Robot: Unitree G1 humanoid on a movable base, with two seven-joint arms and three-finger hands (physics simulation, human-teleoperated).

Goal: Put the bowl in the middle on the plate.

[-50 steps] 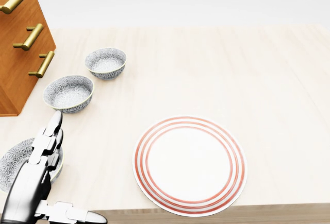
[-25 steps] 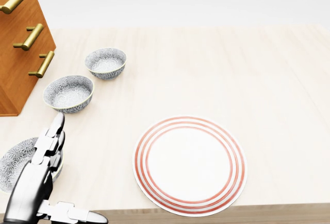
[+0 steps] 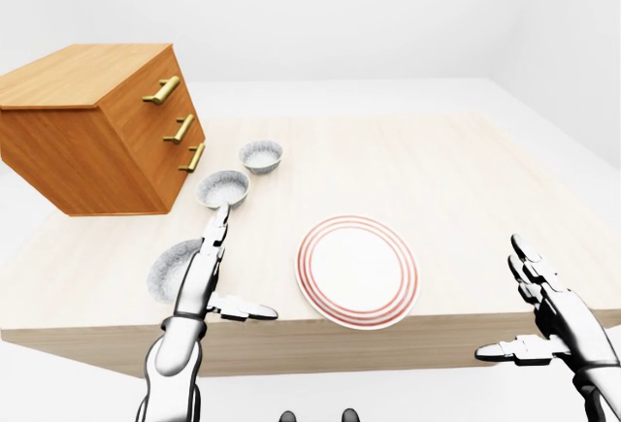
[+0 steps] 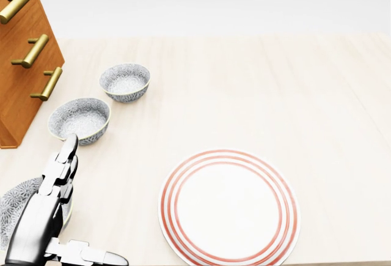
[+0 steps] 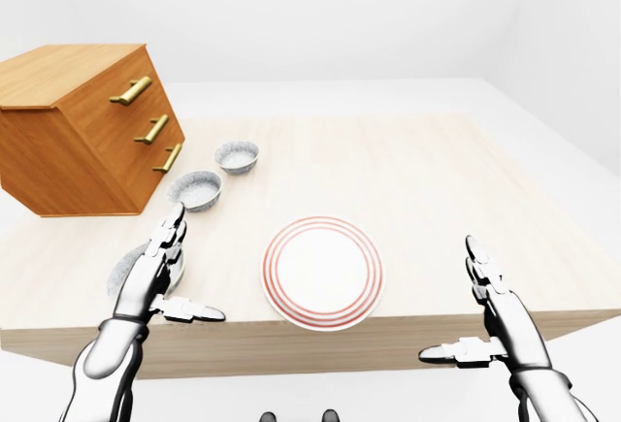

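Middle bowl (image 4: 79, 119) stands on the table (image 4: 275, 95) between far bowl (image 4: 125, 81) and near bowl (image 4: 15, 208), well apart from the red-ringed plate (image 4: 229, 208). Left hand (image 4: 46, 208) hangs over the near bowl, fingers straight and apart. Right hand (image 5: 500, 320) is at the table's edge, fingers spread, holding nothing.

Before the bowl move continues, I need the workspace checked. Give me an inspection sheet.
Surface: light wooden table.
Job's things: red-ringed plate bare; middle bowl upright in a row of three, not on it.
Clutter: upper bowl and lower bowl in the head view; wooden drawer chest with brass handles.
Grippers: left hand open, fingers overlapping the lower bowl in view; right hand open, empty, lower right of the left-eye view.
Cables: nothing seen.
Surroundings: plain white floor and walls.
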